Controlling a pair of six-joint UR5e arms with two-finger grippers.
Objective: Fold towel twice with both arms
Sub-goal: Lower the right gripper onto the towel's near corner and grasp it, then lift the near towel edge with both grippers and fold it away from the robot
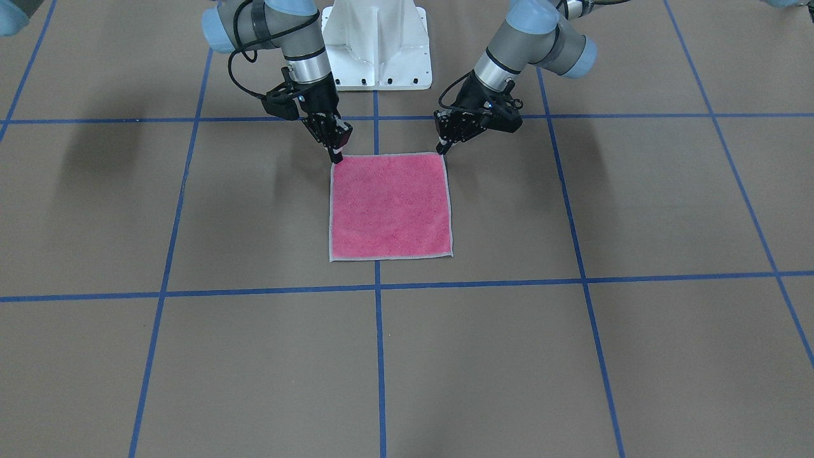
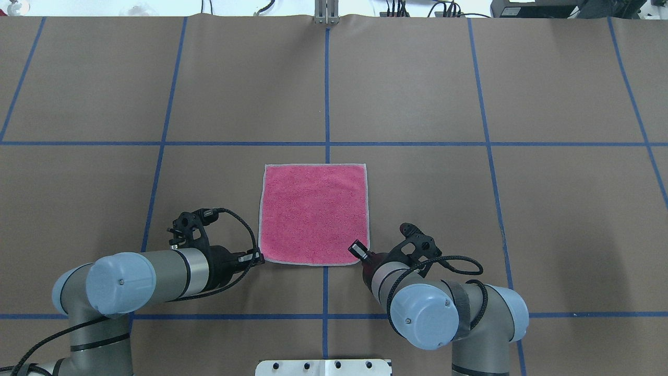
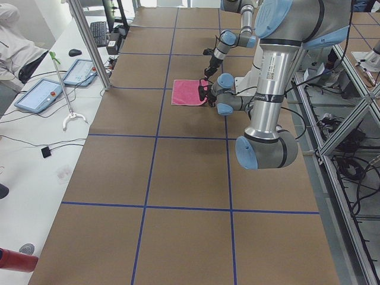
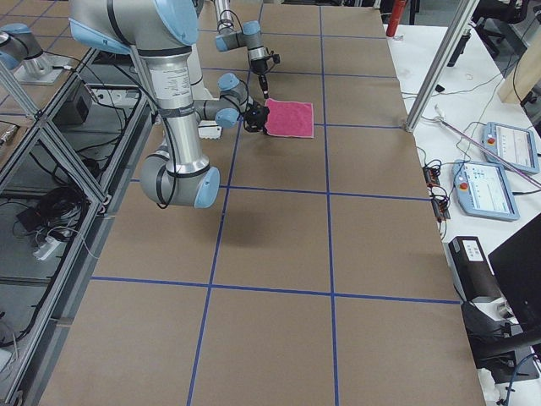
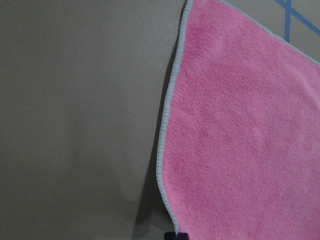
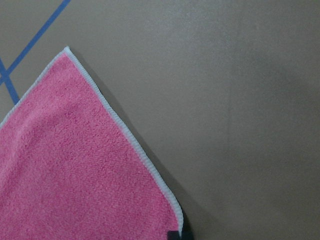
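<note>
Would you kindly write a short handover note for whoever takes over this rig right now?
Left gripper: looks shut on the corner of the towel nearest the robot on its left.
Right gripper: looks shut on the matching corner on its right.
The towel lies flat on the table, pink face up, unfolded; its edge seems barely raised by each pinched corner.
Done: both corners reached and apparently pinched.
Left to do: both folds.
</note>
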